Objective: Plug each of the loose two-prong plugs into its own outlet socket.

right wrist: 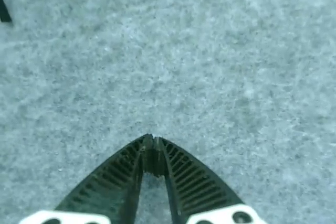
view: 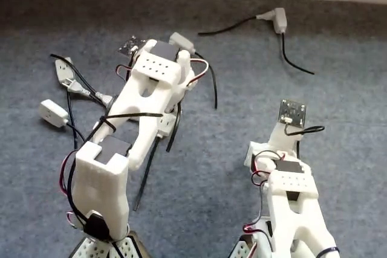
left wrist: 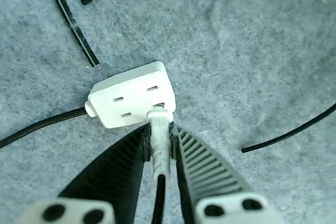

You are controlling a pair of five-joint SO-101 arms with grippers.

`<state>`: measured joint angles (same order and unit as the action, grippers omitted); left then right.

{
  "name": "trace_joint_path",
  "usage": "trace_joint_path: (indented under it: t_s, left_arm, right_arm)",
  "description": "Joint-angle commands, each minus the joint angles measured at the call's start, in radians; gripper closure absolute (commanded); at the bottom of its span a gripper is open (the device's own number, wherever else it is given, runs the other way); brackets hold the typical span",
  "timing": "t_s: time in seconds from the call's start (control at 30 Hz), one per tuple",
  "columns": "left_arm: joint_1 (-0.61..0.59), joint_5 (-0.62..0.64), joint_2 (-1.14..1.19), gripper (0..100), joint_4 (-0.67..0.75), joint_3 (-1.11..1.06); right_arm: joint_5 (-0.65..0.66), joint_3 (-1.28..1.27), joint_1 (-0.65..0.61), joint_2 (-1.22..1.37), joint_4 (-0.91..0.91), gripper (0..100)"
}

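Observation:
In the left wrist view my left gripper is shut on a white two-prong plug with a black cord. The plug's front end touches the edge of a white outlet block lying on the carpet, by one of its slot pairs. I cannot tell how far the prongs are in. From above, the left arm covers this spot. Another white plug with a black cord lies far back on the right, already joined to its outlet. My right gripper is shut on nothing, just above bare carpet.
Grey carpet covers the table. White sockets and joined plugs with black cords lie at the left. Another white piece sits behind the left arm. Loose black cords run near the outlet block. The right arm stands at front right.

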<state>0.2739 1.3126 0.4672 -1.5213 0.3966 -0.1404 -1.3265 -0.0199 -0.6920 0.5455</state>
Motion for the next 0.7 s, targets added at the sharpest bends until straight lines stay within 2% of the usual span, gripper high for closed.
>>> trace_joint_path:
  t_s: [0.0, 0.23, 0.33, 0.67]
  left_arm:
    - [-0.01, 0.006, -0.004, 99, -0.049, 0.07]
    - [-0.065, 0.011, -0.004, 99, -0.066, 0.068]
    - [-0.082, 0.091, -0.002, 99, -0.075, 0.051]
    - [-0.061, 0.123, -0.001, 99, -0.061, 0.031]
  right_arm:
    - [0.002, 0.004, -0.01, -0.013, -0.013, 99.2]
    - [0.002, 0.005, -0.01, -0.013, -0.013, 99.2]
    - [0.002, 0.005, -0.01, -0.013, -0.013, 99.2]
    - [0.002, 0.005, -0.01, -0.013, -0.013, 99.2]
